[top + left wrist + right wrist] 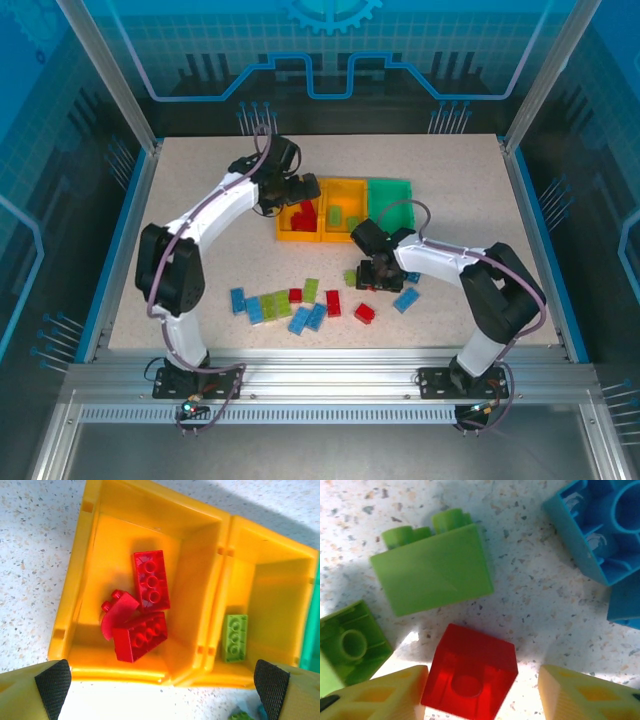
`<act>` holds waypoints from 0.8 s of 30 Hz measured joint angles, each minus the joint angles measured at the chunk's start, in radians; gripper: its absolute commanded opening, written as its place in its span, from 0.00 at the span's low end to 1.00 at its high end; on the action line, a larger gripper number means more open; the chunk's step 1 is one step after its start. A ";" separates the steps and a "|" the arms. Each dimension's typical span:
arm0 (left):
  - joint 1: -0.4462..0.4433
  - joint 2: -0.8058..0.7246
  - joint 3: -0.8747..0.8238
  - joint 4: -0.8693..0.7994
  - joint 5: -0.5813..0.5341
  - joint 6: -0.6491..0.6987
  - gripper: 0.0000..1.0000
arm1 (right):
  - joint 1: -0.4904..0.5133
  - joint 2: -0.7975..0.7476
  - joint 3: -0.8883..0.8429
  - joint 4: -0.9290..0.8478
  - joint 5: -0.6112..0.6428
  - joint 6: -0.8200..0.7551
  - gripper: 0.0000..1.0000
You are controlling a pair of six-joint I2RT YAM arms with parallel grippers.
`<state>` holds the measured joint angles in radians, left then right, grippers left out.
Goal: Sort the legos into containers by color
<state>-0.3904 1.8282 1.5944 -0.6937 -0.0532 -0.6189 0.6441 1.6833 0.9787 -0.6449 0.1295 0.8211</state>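
Three joined containers stand mid-table: a left yellow bin with three red legos, a middle yellow bin with two light green bricks, and a green bin. My left gripper hangs open and empty over the left bin. My right gripper is low on the table, open around a small red brick. Its left finger touches the brick and its right finger stands apart.
Several loose red, blue and green legos lie in a band near the front, left of the right gripper. A light green brick, a darker green one and blue bricks crowd around the red brick. Blue rails edge the table.
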 measured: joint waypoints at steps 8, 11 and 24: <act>-0.001 -0.156 -0.175 0.046 -0.018 -0.003 0.99 | -0.006 0.023 0.007 -0.005 0.011 -0.025 0.32; -0.001 -0.183 -0.251 0.053 -0.026 -0.005 0.99 | -0.003 0.019 0.023 -0.014 0.017 -0.035 0.30; -0.001 -0.327 -0.482 0.062 -0.047 -0.035 0.99 | 0.017 -0.032 0.335 0.011 -0.084 -0.135 0.30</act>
<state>-0.3912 1.5013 1.1126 -0.6315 -0.1005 -0.6537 0.6609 1.6512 1.3136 -0.6338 0.0460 0.6865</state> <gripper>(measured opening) 0.987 0.327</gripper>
